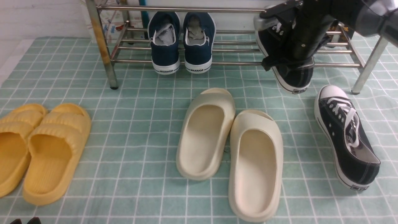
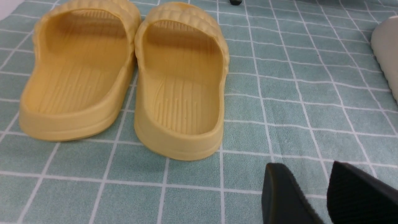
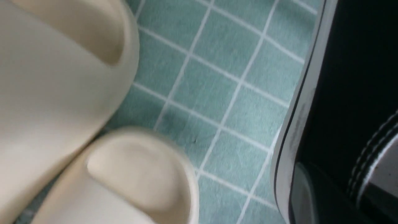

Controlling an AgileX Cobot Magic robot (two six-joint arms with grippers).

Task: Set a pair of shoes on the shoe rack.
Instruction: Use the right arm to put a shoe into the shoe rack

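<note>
My right gripper (image 1: 290,62) is shut on the side of one black sneaker (image 1: 295,79) and holds it in the air, tilted. Its white toe points up over the right end of the silver shoe rack (image 1: 236,63), and its heel hangs in front of the lower bars. In the right wrist view that sneaker's white sole edge (image 3: 298,124) fills the frame's side. The other black sneaker (image 1: 345,137) lies on the floor at the right, white toe toward the rack. My left gripper (image 2: 306,169) hovers open over the floor, holding nothing.
Two navy WARRIOR sneakers (image 1: 182,40) stand on the rack's lower shelf, left of centre. A pair of cream slippers (image 1: 230,149) lies mid-floor, and yellow slippers (image 1: 40,149) lie at the left, just ahead of the left gripper. The rack's right leg (image 1: 367,70) stands beside the floor sneaker.
</note>
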